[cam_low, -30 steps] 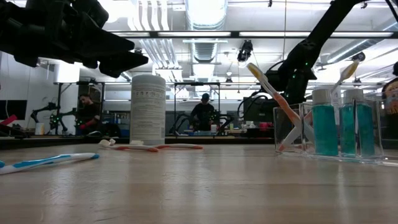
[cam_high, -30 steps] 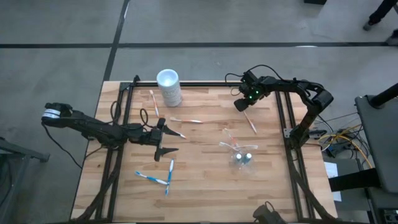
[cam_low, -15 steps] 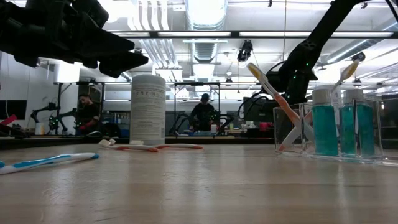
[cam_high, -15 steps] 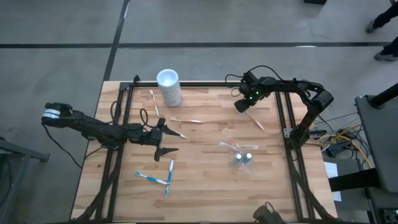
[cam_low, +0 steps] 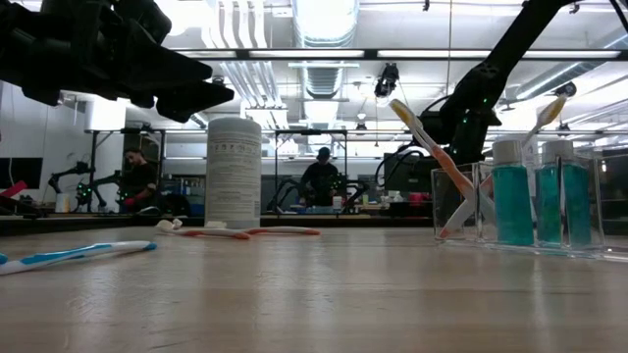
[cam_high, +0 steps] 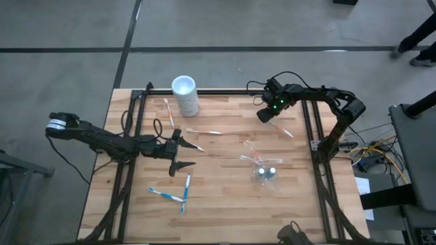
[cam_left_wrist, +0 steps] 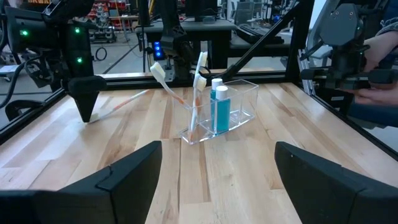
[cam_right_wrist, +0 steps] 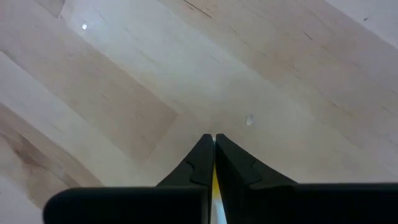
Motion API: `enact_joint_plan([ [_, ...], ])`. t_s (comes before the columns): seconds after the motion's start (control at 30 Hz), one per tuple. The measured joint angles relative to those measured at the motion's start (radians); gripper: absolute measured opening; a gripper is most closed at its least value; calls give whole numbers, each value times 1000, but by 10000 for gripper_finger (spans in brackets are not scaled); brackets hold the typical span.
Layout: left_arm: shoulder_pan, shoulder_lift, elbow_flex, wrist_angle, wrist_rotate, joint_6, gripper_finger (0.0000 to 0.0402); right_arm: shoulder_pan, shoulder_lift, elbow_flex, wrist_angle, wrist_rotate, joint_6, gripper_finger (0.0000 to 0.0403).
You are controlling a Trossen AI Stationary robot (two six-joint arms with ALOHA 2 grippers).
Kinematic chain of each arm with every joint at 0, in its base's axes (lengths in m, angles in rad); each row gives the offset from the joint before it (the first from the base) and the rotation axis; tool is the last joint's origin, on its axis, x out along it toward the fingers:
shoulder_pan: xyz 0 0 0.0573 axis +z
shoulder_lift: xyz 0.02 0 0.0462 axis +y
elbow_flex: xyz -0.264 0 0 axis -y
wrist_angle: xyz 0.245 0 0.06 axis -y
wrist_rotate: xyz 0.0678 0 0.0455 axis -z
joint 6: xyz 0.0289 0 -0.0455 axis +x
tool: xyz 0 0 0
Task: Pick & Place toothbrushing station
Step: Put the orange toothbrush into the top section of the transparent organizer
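The clear plastic holder (cam_high: 265,168) stands on the table right of centre, with upright toothbrushes and two teal tubes in it. It also shows in the left wrist view (cam_left_wrist: 239,102) and the low view (cam_low: 520,201). My right gripper (cam_high: 266,116) is near the far right, shut on an orange-and-white toothbrush (cam_high: 285,131). My left gripper (cam_high: 180,155) hovers open and empty left of centre. Two orange-and-white toothbrushes (cam_high: 204,131) lie flat near the white cup (cam_high: 185,95). Two blue-and-white ones (cam_high: 185,192) lie flat near the front. My right gripper pinches one end of the orange-and-white toothbrush (cam_right_wrist: 214,185) between its two shut fingers, which point down from above. The rest of the brush (cam_left_wrist: 121,104) sticks out low over the table toward its right edge. I cannot tell whether its free end touches the wood.
The tall opaque white cup stands at the far edge, left of centre. Dark frame rails (cam_high: 310,136) run along the table's left and right sides. Bare wood lies between the holder and the loose brushes. People stand in the room beyond (cam_low: 322,181).
The toothbrush held by my right gripper has swung: its free end has moved toward the table's right edge, while the pinched end has stayed in place under the gripper.
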Motion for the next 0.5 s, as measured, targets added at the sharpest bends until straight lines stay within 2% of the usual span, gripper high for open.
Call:
enact_joint_plan([
  [0.5,0,0,0,0,0,0,319,0,-32,0,0,3,8,8],
])
